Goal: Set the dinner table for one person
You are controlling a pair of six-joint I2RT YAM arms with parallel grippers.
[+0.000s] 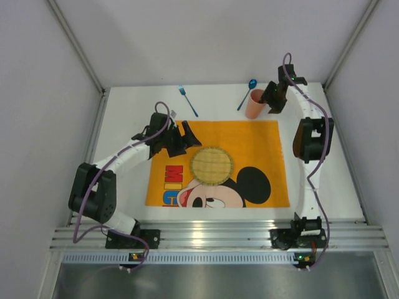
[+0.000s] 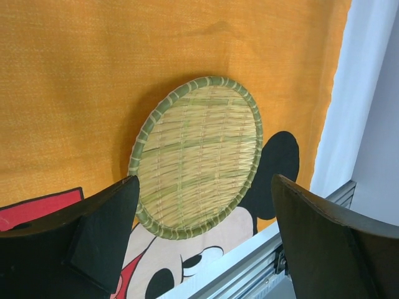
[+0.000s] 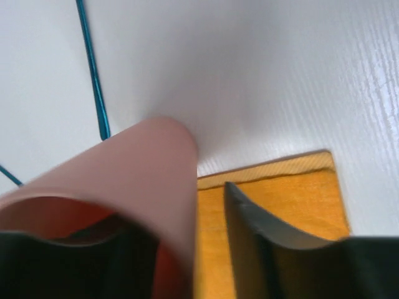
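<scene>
The white dinner table carries an orange Mickey Mouse placemat with a round woven plate on its middle. My left gripper is open and empty, just left of the plate; in the left wrist view its fingers frame the plate. A salmon cup stands upright at the placemat's far right corner. My right gripper straddles the cup's wall, one finger inside and one outside with a gap showing. A blue fork and a blue spoon lie on the far table.
A silver aluminium rail runs along the near edge, also seen in the left wrist view. White walls close in the table on three sides. A blue handle lies on the table just left of the cup.
</scene>
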